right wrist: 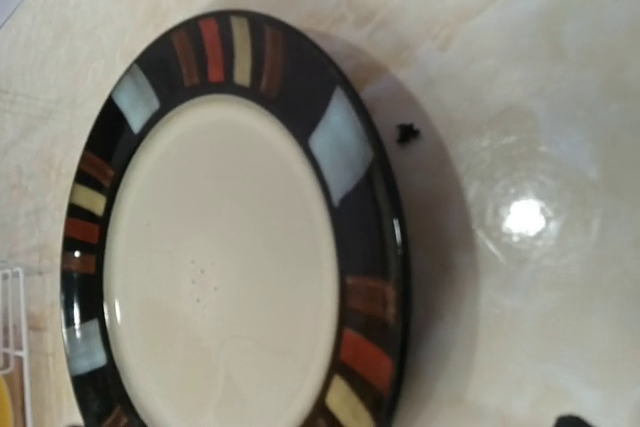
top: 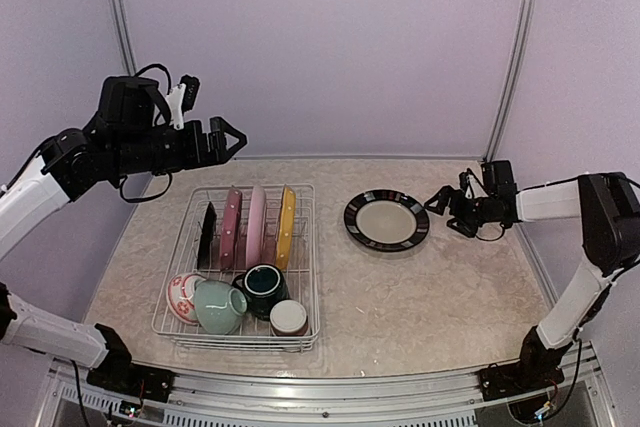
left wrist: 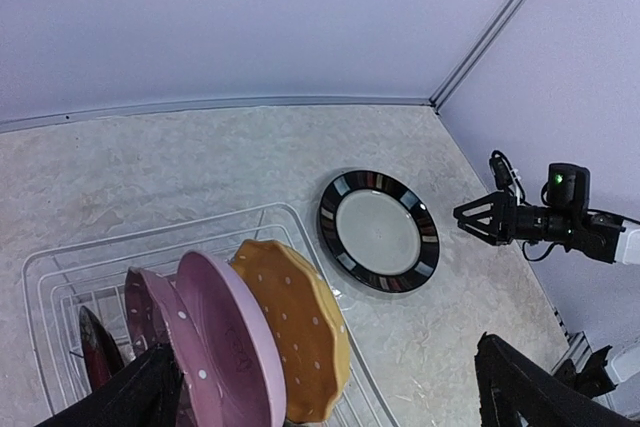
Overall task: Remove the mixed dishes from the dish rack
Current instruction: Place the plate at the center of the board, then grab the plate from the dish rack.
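From above, we see the dish rack (top: 311, 247) on the left half of the table (top: 430, 297). In its far dividers four pieces stand on edge, side by side: a dark red dish (top: 207, 235), two pink plates (top: 244, 227) and a yellow dotted plate (top: 286, 227). In its near end lie a red-patterned white bowl (top: 182, 297), a pale-green cup (top: 220, 307), a teal cup (top: 264, 287) and a brown-white cup (top: 289, 318), crowded together. A black-rimmed plate (top: 387, 220) lies flat on the table, just right of the rack. The right gripper (top: 437, 201) sits low beside that plate's right edge, apart from it, its arm stretched in from the right. The left gripper (top: 235, 139) hangs high above the rack's far left corner, jaws spread and empty.

From the left wrist, we look down past its two widely parted fingers (left wrist: 130, 397) onto the upright dishes. Beyond them the black-rimmed plate rests alone. The right gripper points at it with jaws splayed, gripping nothing.

From the right wrist, the plate fills the view, cream centre inside a striped black rim. It lies flat on the table with nothing holding it. A corner of rack wire shows at the left edge.
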You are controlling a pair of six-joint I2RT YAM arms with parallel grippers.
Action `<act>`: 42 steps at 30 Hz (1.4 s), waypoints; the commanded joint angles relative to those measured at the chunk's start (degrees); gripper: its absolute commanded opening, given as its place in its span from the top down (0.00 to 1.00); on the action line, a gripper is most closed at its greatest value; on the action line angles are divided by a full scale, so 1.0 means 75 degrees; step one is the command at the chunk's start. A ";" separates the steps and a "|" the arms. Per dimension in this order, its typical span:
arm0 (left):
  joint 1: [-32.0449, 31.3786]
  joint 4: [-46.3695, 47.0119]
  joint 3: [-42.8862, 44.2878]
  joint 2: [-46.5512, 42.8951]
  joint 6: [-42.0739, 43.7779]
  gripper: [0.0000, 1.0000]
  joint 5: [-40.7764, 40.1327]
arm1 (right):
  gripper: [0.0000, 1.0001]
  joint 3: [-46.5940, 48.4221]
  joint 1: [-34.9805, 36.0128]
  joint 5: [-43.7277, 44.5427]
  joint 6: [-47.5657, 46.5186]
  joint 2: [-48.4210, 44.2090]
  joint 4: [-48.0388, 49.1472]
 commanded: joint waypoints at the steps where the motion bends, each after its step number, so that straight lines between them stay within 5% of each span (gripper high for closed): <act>1: -0.0448 -0.0433 0.0410 0.0264 -0.0101 0.01 -0.0453 | 0.01 0.0156 0.0000 0.0529 -0.0705 -0.0667 -0.0883; 11: -0.1728 -0.1059 0.1066 0.1545 -0.1101 0.01 -0.1715 | 0.01 0.0104 -0.0027 0.2212 -0.2070 -0.2820 -0.1779; 25: -0.1869 -0.1889 0.2016 0.3379 -0.2234 0.01 -0.1877 | 0.01 -0.1030 -0.0105 0.1663 -0.2009 -0.4830 -0.1020; 42: -0.1688 -0.2376 0.2545 0.4798 -0.2819 0.10 -0.2059 | 0.01 -0.1188 -0.0106 0.1050 -0.2175 -0.5035 -0.1298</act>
